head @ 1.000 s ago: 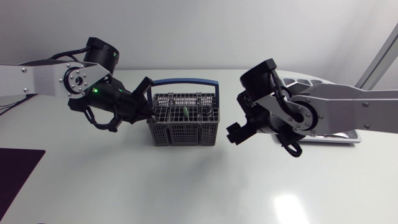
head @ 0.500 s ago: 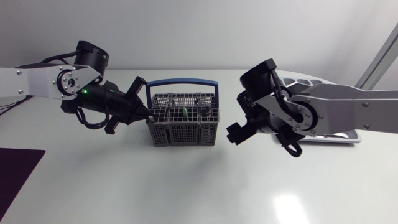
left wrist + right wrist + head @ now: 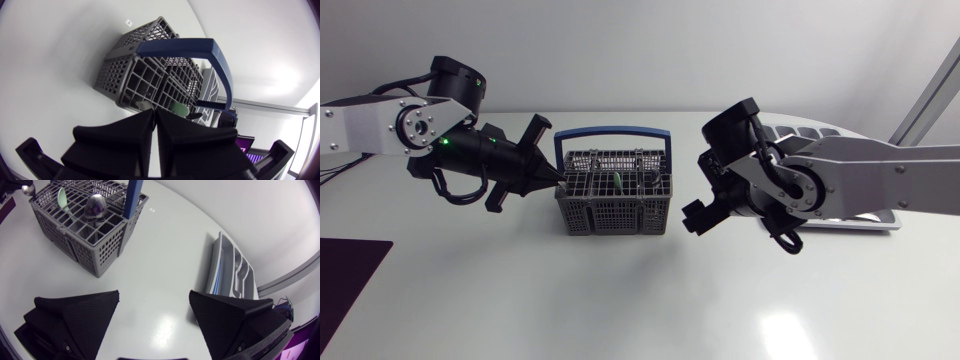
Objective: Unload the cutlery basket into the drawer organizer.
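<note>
Left gripper: fingers pressed together, tips at the left rim of the cutlery basket. Can't tell if a thin handle is pinched between them. Risk: the tips sit against the grid wall, so a pull could drag or tip the light basket, or a piece could snag in the grid on the way up. The blue handle arches over the compartments, so a straight lift may clip it. The basket stands mid-tabletop toward the back edge, with a green spoon and a dark spoon upright inside. Right gripper: wide open, empty, hovering over the tabletop just right of the basket. Its arm sits between the basket and the drawer organizer near the back right corner, so a left-arm carry risks an arm collision; a handover looks safer.
</note>
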`<state>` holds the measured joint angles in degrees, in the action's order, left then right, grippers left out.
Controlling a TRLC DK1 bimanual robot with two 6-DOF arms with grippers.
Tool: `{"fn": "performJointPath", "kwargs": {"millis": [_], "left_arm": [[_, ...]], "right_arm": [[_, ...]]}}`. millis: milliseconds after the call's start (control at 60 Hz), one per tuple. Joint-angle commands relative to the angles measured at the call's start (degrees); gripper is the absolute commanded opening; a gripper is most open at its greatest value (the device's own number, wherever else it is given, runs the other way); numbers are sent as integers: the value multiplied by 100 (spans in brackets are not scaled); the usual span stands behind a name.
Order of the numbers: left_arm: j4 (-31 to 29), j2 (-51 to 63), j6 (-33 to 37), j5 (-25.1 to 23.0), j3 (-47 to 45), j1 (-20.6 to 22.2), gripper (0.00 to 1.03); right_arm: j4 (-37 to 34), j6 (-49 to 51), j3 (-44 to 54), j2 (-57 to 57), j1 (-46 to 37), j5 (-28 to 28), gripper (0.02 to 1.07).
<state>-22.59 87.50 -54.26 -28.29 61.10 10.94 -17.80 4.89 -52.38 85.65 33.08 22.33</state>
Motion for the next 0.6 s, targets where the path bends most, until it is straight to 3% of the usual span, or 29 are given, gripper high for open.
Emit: {"fn": "performJointPath", "kwargs": {"millis": [0, 583], "left_arm": [[-53, -181, -199, -80, -46, -39, 6], [-272, -770, -304, -326, 7, -30, 6]], "right_arm": [[31, -119, 105, 110, 49, 9, 103], [31, -111, 114, 93, 49, 9, 103]]}}
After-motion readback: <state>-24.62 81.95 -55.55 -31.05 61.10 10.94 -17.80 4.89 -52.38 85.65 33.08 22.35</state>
